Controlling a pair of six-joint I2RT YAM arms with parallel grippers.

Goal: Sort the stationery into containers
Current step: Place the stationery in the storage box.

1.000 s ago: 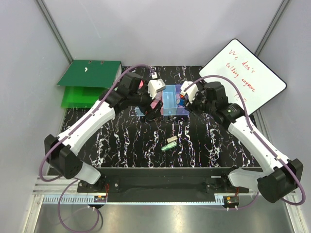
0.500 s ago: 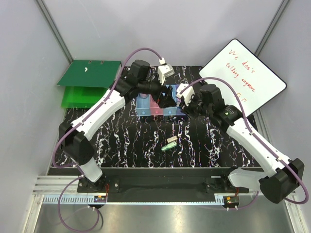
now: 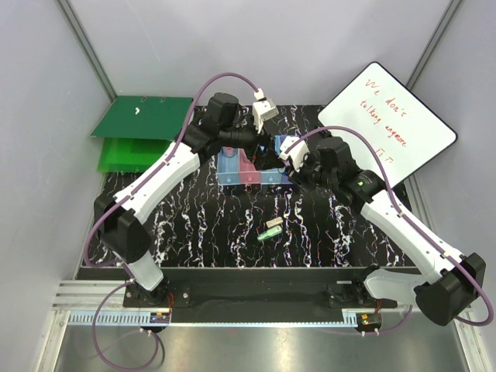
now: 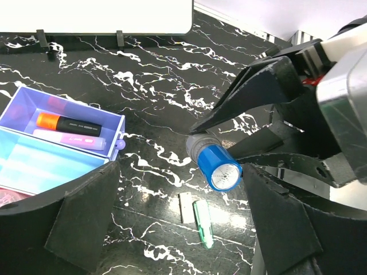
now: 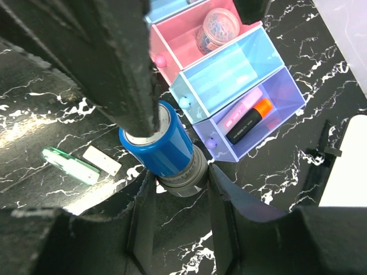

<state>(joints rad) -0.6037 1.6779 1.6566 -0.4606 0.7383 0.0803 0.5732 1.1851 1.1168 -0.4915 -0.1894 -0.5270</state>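
My right gripper (image 5: pixel 180 195) is shut on the grey end of a blue cylinder (image 5: pixel 163 146), held above the table just in front of the containers (image 3: pixel 246 172). My left gripper (image 4: pixel 183 229) stands open facing it, and the cylinder's blue end (image 4: pixel 221 169) sits near its right finger. In the right wrist view a left finger (image 5: pixel 114 57) rests against the cylinder's top. A green piece (image 4: pixel 202 222) and a beige piece (image 4: pixel 186 206) lie side by side on the table. The purple bin (image 5: pixel 258 109) holds an orange-capped marker (image 4: pixel 69 123) and a pink one.
The pink bin (image 5: pixel 195 40) holds a clear jar (image 5: pixel 218 26); the blue bin (image 5: pixel 223 71) lies beside it. A whiteboard (image 3: pixel 387 124) leans at the back right. Green binders (image 3: pixel 143 128) lie at the back left. The table is black marble (image 3: pixel 194 225).
My left arm has swung right from over the bins to meet the right gripper, its jaws narrowing slightly. The right gripper, still holding the blue cylinder, has edged left.
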